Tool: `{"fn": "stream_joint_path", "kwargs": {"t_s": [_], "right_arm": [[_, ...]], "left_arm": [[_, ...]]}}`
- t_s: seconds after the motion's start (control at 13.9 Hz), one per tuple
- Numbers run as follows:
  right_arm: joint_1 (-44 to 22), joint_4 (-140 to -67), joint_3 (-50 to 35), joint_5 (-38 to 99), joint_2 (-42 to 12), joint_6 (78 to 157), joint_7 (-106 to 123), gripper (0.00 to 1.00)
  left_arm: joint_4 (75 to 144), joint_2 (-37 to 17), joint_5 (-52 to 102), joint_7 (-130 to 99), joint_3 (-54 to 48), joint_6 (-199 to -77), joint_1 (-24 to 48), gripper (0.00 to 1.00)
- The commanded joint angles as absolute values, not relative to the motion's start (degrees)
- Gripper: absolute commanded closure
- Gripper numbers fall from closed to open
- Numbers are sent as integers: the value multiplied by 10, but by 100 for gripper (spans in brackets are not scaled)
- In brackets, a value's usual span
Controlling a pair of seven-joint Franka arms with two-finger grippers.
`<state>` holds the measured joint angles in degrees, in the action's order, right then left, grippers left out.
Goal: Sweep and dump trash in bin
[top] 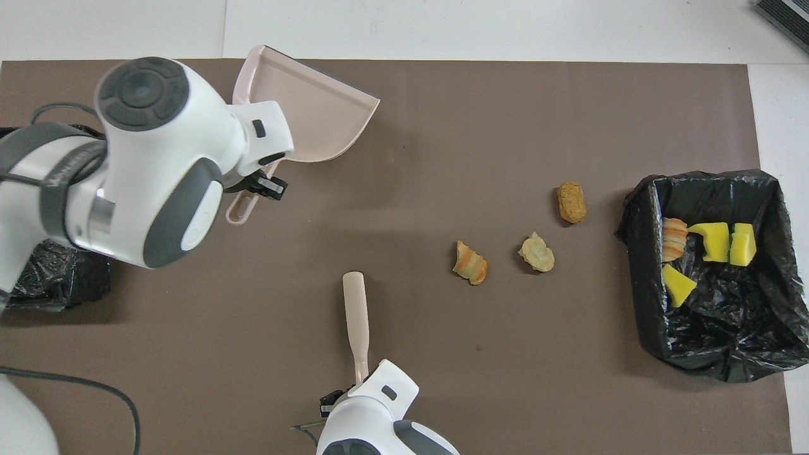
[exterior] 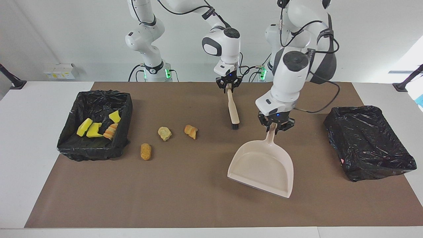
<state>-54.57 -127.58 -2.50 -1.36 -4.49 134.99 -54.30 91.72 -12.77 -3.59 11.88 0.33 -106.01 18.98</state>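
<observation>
Facing view: left end effector (exterior: pixel 276 125) grasps raised dustpan (exterior: pixel 264 167); right end effector (exterior: pixel 228 85) grasps brush (exterior: pixel 232 109).

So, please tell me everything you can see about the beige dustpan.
The dustpan is pale beige, looks like smooth plastic, with a wide shallow scoop, raised side walls and a narrow handle ending in a hanging hole. It is empty. The left gripper is shut on its handle and holds it tilted above the brown mat, between the loose scraps and the empty black-lined bin.
</observation>
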Motion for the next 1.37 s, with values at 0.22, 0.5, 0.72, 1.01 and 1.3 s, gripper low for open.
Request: {"fn": "stream_joint_path", "kwargs": {"t_s": [0.22,0.5,0.72,1.01,1.3], "right_arm": [[-541,-1267,-25,-4,-47,1335,-514,95],[-502,-1230,-20,-4,-31,1262,-511,100],[-442,-1198,-18,-4,2,1157,-480,100],[-361,-1179,-16,-59,7,1058,-448,100],[-252,-1191,-18,-133,-1,1046,-387,100]], "left_arm": [[937,-76,-75,430,2,-990,135,100],[985,-44,-92,508,2,-979,131,100],[1020,-24,-112,527,2,-977,130,100],[1100,19,-113,530,1,-1007,130,100],[1172,33,-112,523,-1,-1068,150,100]]}}
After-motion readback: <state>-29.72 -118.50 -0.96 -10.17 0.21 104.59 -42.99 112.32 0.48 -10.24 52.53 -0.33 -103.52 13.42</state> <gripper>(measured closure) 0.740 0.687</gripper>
